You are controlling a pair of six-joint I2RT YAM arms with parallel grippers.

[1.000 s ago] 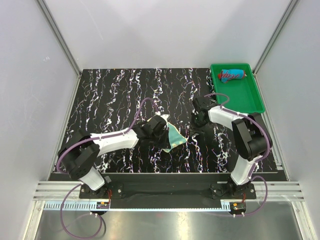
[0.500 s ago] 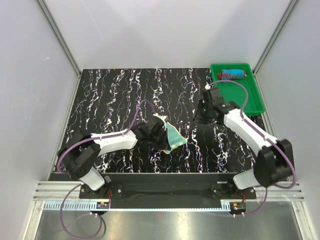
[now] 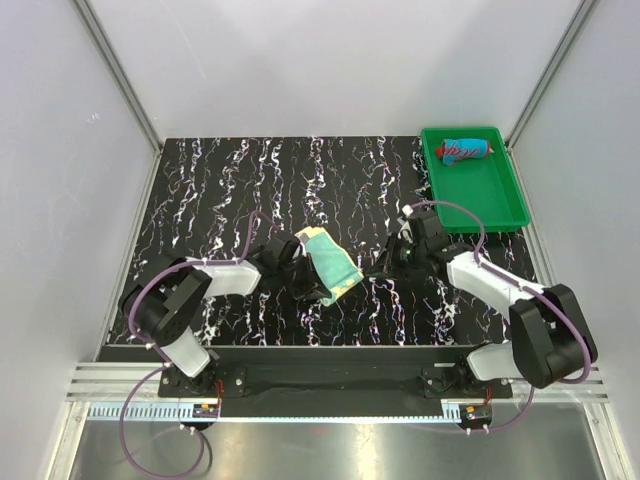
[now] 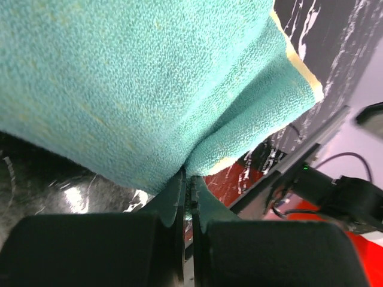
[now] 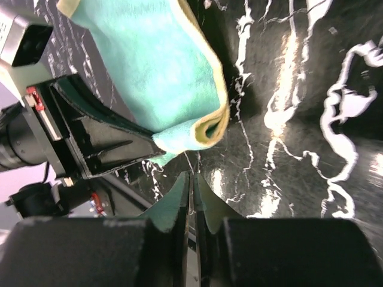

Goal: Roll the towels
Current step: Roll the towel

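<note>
The pale yellow and teal towel (image 3: 330, 262) lies folded over on the black marbled table, just in front of the middle. My left gripper (image 3: 305, 280) is shut on its near left edge; in the left wrist view the teal cloth (image 4: 149, 78) fills the top and runs down into the closed left gripper (image 4: 188, 179). My right gripper (image 3: 378, 268) hangs low at the towel's right side, shut and empty. In the right wrist view the right gripper (image 5: 191, 177) stops just short of the doubled fold (image 5: 206, 128). The red and blue towel (image 3: 465, 150) lies rolled in the tray.
The green plastic tray (image 3: 485, 195) stands at the back right of the table, with the roll at its far end. White walls and aluminium rails enclose the table on three sides. In the right wrist view the left gripper's body (image 5: 90, 137) sits close to the left.
My left gripper drew back toward the left and near side, and the towel it held up now lies lower and flatter. My right gripper swung away toward the tray, then returned low beside the towel.
</note>
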